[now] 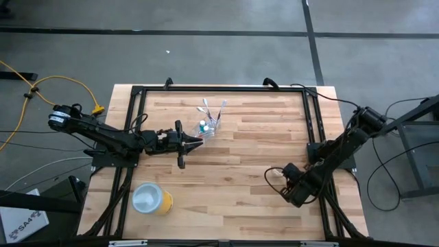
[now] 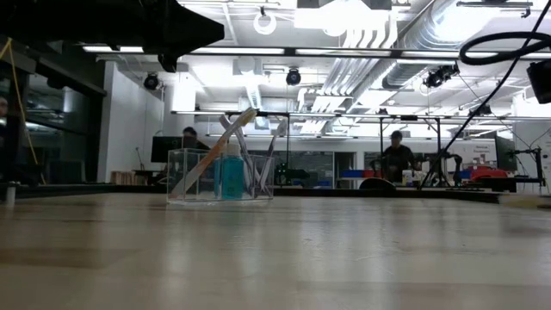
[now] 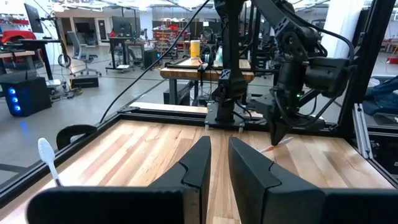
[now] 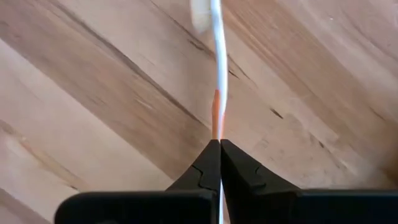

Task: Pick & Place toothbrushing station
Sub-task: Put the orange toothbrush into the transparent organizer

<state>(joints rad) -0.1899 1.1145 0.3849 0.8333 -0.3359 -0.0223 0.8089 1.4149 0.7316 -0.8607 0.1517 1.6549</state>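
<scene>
Right pincer [image 4: 219,146] is clamped on the orange-and-white toothbrush [image 4: 217,68], lower right of the high view; handle runs straight out past the tips. Clear cup [image 1: 208,127] sits upper centre on the surface, well apart, up-left. Left pincer [image 1: 194,144], narrowly apart, is parked just beside it.

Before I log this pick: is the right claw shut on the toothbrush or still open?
Shut on it. The right claw has its fingers pressed together around the orange-and-white toothbrush, which sticks out past the tips.
</scene>
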